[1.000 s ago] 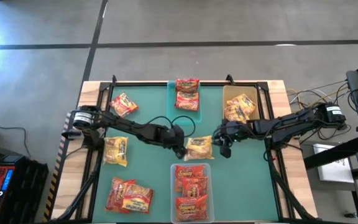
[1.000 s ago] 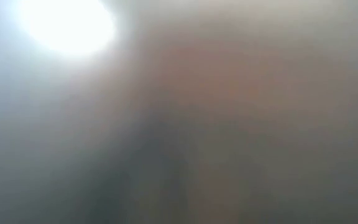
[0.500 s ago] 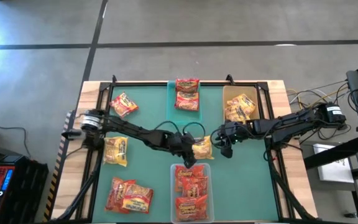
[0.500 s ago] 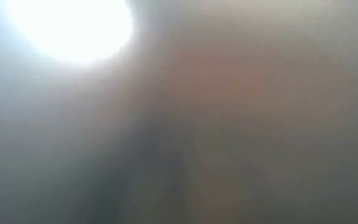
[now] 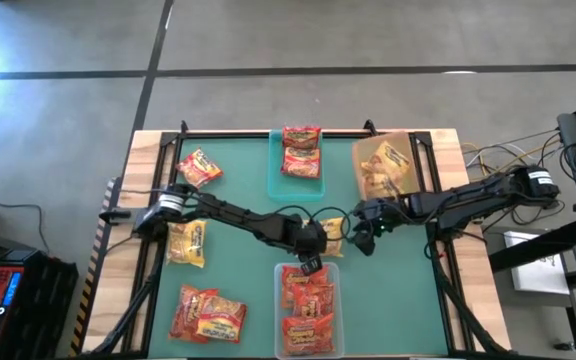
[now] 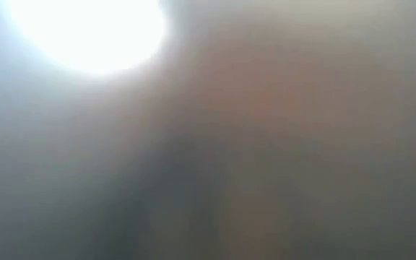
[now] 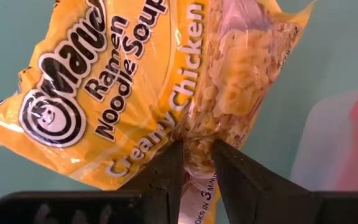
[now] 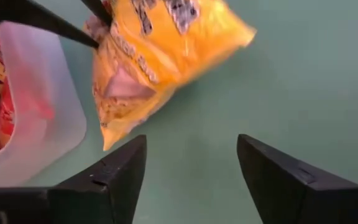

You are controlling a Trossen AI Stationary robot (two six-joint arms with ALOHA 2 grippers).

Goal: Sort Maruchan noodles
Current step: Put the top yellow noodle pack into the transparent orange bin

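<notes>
Yellow crinkled plastic fills the left wrist view: a Creamy Chicken ramen packet point(image 7: 166, 81) is pinched at its edge between the fingers of the left claw point(image 7: 196, 163), which is clamped on it near the middle of the green table point(image 5: 238, 270), just beyond the far rim of the clear bin point(image 5: 310, 310) of red-orange packets point(image 5: 308, 300). From above, the packet point(image 5: 332, 229) sits between the two claws. The right claw point(image 8: 191, 163) hangs just beside it with its fingers spread wide and gripping nothing, the yellow packet held ahead of them in the left claw. Elsewhere on the table (seen from above), a teal bin point(image 5: 298, 165) at the far edge holds red packets point(image 5: 301, 150), a tan bin point(image 5: 383, 165) to its right holds yellow ones point(image 5: 386, 168), and loose packets lie on the left side: one red-orange near the far left point(image 5: 198, 168), one yellow point(image 5: 186, 242), and a red pair at the near left point(image 5: 208, 314). The low view shows only blur and glare.
</notes>
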